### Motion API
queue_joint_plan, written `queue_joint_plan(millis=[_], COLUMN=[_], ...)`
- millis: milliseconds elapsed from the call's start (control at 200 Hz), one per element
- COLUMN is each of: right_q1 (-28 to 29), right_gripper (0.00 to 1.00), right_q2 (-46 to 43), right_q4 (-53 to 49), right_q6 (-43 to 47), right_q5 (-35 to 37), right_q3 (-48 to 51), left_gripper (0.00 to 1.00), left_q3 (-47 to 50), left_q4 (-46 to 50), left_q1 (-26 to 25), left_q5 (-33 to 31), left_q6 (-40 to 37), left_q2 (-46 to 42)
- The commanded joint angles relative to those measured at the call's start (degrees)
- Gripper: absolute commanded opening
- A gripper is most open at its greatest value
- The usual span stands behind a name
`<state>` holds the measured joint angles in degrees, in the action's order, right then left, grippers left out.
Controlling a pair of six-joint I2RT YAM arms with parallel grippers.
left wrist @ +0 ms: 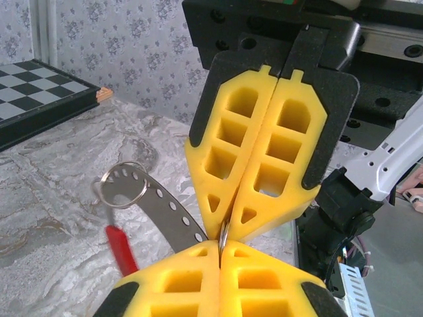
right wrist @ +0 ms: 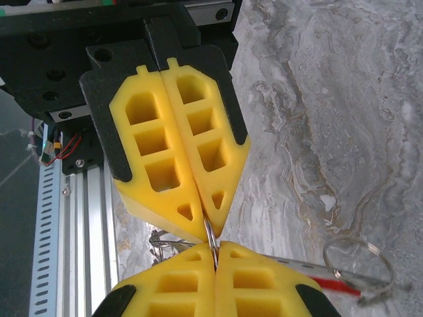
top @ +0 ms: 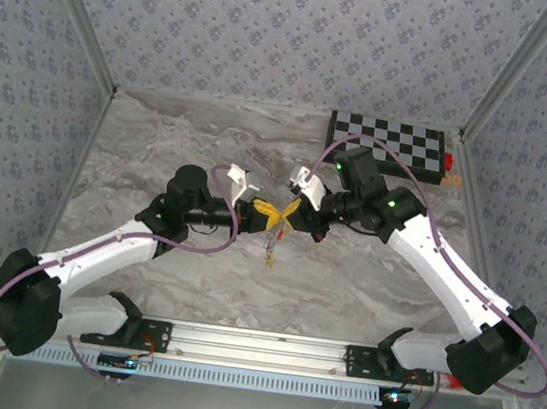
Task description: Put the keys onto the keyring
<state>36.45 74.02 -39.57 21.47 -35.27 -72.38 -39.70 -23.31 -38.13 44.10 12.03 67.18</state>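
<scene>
**Both jaws shut on the keyring at mid-counter**

Along the near edge of the counter, a slotted rail is carrying both arm bases, and the arms are reaching inward to meet near the counter's middle. The left jaws and the right jaws are standing tip to tip, each pair closed. Both are pinching the keyring, which is showing only as a thin grey edge between the yellow fingertips.

The overhead view is giving the meeting point on the counter; the wrist views are giving the grip itself up close. From the left wrist, a perforated metal strip is running out beside the jaws, carrying a wire loop at its end with a red tab near it. From the right wrist, a small bunch of thin metal pieces is sitting just beside the pinch, too blurred to identify.

Open counter is lying on every side of the jaws. At the far right corner a checkerboard is lying well apart, and patterned walls are closing the far and side edges.
</scene>
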Motion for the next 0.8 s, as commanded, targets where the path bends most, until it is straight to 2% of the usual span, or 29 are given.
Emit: queue_joint_plan(millis=[0,25,90,210,510,665,795], right_q1=[0.97,0.96,0.99,0.91,2.19,7.28,11.19], right_gripper=[0.01,0.05,0.26,0.32,0.36,0.36,0.35], right_q2=[-2.32,-2.72,-4.25,-8.54,-20.06,-22.59,-22.35], right_q4=[0.97,1.30,3.17,11.39,37.48,46.87,48.88], right_q6=[0.13,0.16,-0.94,-4.59,-13.50,-11.76,-8.65], right_q5=[0.70,0.92,2.01,4.81,13.22,21.02,27.08], right_q3=[1.50,1.88,3.35,9.20,25.64,31.38,31.93], left_gripper=[0.00,0.00,0.00,0.00,0.00,0.00,0.00], left_q3=[-0.60,-0.53,-0.12,0.45,3.31,2.95,2.73], left_q4=[-4.18,-4.59,-5.87,-7.95,-17.08,-19.39,-20.82], left_q1=[0.20,0.22,0.24,0.12,-0.74,-2.53,-3.34], left_q5=[-0.67,-0.74,-0.96,-2.11,-9.67,-12.51,-14.45], left_q6=[0.39,0.64,1.30,2.59,6.93,7.38,7.86], left_q2=[-1.74,-1.83,-2.06,-2.81,-5.56,-5.34,-5.05])
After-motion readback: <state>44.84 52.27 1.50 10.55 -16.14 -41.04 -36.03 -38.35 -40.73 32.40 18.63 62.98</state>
